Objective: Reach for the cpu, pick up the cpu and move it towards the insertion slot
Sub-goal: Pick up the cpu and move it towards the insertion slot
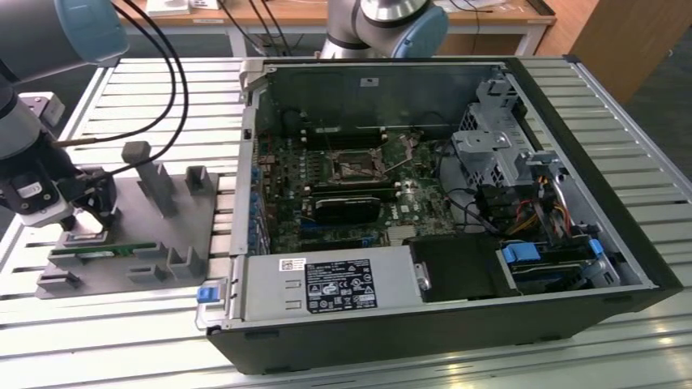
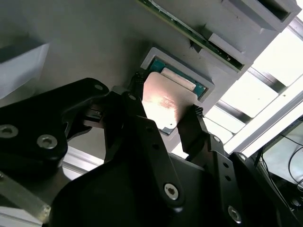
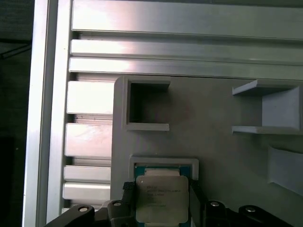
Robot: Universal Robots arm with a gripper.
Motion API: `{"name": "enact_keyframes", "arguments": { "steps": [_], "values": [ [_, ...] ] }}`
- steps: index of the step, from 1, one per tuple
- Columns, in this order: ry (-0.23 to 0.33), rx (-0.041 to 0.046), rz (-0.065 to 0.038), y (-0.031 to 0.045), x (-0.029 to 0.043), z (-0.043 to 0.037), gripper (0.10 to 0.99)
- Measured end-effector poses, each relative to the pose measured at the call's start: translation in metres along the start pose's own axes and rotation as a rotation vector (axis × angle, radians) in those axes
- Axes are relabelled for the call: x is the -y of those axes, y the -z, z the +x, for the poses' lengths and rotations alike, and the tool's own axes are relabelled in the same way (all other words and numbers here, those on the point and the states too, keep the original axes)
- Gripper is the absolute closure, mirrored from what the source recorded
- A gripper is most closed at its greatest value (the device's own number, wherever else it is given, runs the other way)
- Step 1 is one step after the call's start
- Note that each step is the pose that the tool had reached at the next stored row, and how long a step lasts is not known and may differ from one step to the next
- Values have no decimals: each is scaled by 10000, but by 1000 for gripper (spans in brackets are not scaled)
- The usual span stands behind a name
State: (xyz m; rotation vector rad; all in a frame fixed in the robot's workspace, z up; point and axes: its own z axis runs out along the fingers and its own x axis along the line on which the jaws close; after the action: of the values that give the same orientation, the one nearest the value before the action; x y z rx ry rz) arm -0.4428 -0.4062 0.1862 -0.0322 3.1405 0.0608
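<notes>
While the cpu (image 3: 161,201) sits at its tray (image 3: 213,118) recess | gripper (image 2: 165,100) clamped on its sides | insertion slot (image 1: 354,168) well apart

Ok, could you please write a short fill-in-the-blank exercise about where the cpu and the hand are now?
1. The fingers of the hand stand on two opposite sides of the ____.
2. The cpu is at the grey plastic ____.
3. In the exterior view, the tray lies toward the exterior view's ____ of the computer case.
Missing words: cpu; tray; left.
</notes>
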Motion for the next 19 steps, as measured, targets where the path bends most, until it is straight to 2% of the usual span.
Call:
{"name": "enact_keyframes", "arguments": {
  "steps": [5, 14, 19],
  "values": [
    [1, -2, 2, 79, -3, 0, 545],
    [0, -3, -6, 94, -4, 1, 545],
    [0, -5, -4, 131, -6, 1, 545]
  ]
}}
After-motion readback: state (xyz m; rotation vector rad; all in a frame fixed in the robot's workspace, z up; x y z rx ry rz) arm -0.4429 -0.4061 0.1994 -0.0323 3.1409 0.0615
